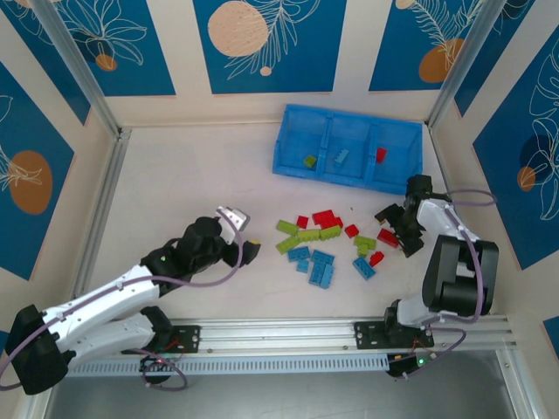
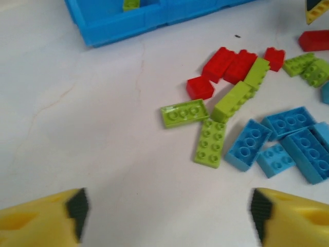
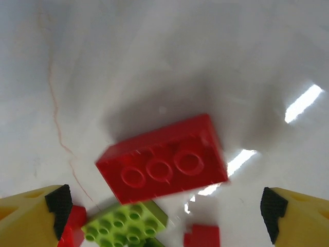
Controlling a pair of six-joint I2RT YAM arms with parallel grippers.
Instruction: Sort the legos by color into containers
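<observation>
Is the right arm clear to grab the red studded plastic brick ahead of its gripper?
Probably yes: the right gripper is open and the red studded brick lies within its finger span; a lime green brick crowds one edge.

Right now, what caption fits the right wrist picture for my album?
Open right end effector frames a red lego brick beside a lime green one.

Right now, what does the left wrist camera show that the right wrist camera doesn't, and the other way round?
Left wrist view: a corner of the blue tray with a green brick inside, and light blue legos on the table. Right wrist view: one red brick close up, between the open jaws of the right gripper. Shared: the white table, loose red legos and lime green legos, and yellow fingertips spread apart. The left gripper is open too, over bare table.
</observation>
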